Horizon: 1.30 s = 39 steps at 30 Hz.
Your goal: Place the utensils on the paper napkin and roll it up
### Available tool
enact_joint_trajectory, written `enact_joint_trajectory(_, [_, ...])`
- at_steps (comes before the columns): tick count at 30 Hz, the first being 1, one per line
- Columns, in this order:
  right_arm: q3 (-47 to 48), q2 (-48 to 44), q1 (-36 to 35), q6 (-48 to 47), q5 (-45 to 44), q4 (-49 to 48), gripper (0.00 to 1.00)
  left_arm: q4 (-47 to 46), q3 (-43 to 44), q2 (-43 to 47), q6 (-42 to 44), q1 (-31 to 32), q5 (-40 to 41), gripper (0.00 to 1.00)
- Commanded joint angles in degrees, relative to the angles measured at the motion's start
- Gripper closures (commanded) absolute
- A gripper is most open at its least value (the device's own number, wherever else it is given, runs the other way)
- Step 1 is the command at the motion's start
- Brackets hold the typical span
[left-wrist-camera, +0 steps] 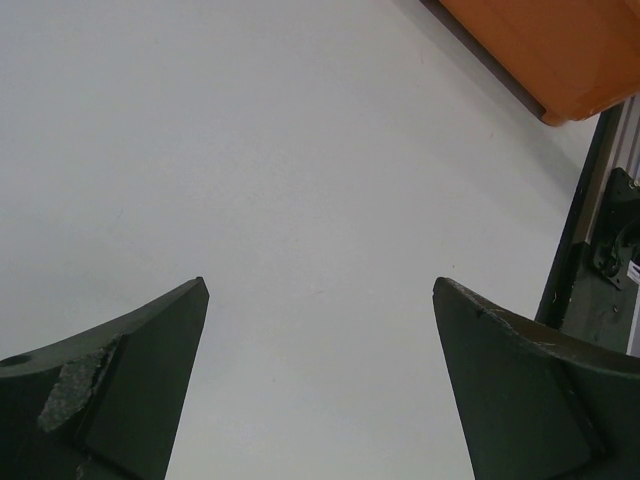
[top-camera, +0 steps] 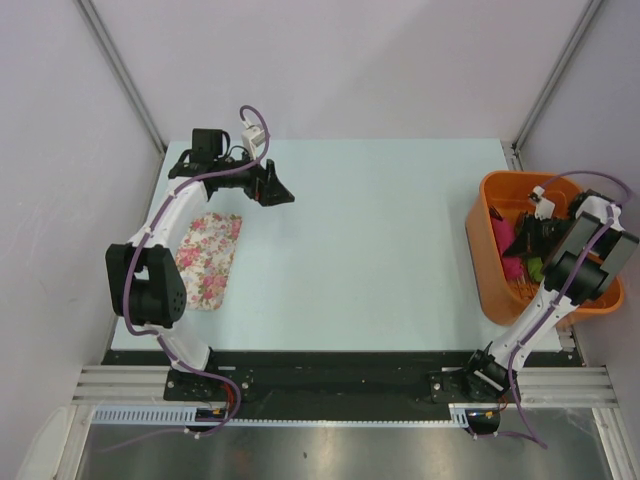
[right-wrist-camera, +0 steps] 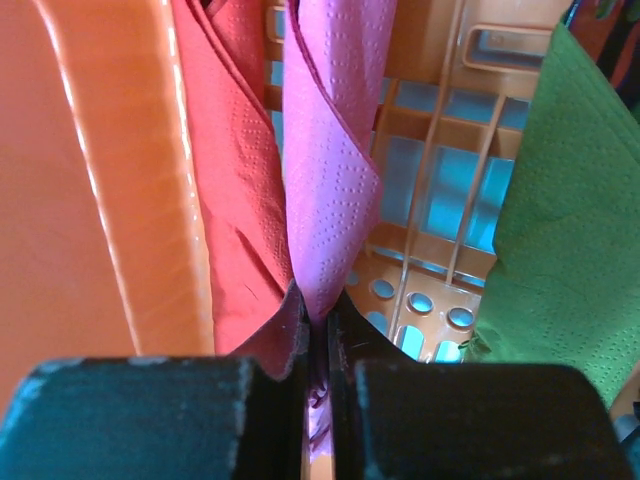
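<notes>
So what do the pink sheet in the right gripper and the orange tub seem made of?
Pink sheet: likely tissue paper, matte, with embossed dots and soft folds. Orange tub: apparently moulded plastic, glossy, with bright highlights and a slotted floor.

Arms: 2 – left arm, right arm.
Grippers: 2 – left gripper, right gripper. 2 fingers ea., so 4 total.
Table: 1.
Orange tub: 1.
Floral cloth mat: 1.
Paper napkins in tub, per right wrist cam: 3 – 1 red napkin, 1 magenta-pink napkin, 1 green napkin.
Metal frame posts at back: 2.
Rest of tub contents too cluttered from top cam to count.
</notes>
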<state>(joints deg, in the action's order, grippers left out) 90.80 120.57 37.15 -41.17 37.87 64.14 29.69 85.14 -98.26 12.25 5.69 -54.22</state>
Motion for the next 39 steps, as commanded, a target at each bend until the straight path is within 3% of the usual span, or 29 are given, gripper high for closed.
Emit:
enact_joint_trajectory(1, [1.04,1.15,-0.76,2.41,-3.32,-3.49,0.89,-1.39,1.43,0.08,0.05,-0.42,-1.59,0.00])
enact_joint_trajectory(6, [0.69,1.42,-1.02,4.08,-5.70,-5.25,0.72,-0.95,1.87,-0.27,0.32,-0.42,-1.33,0.00])
enact_joint_trajectory(20, [2.36,-2.09,-1.02,6.71,-6.32,-5.87,0.54,-1.30,0.82,0.61,-0.12,-0.42,-0.80,0.00])
enact_joint_trajectory(27, [4.29,-5.96,-1.73,8.38,-7.36,-6.48,0.34,-2.71,-0.41,1.66,-1.09,-0.68,0.51,0.00])
enact_joint_trajectory(39, [6.92,-12.38,-2.95,11.28,-5.71,-5.69,0.25,-6.04,-3.40,4.83,-4.16,-3.14,2.10,0.00])
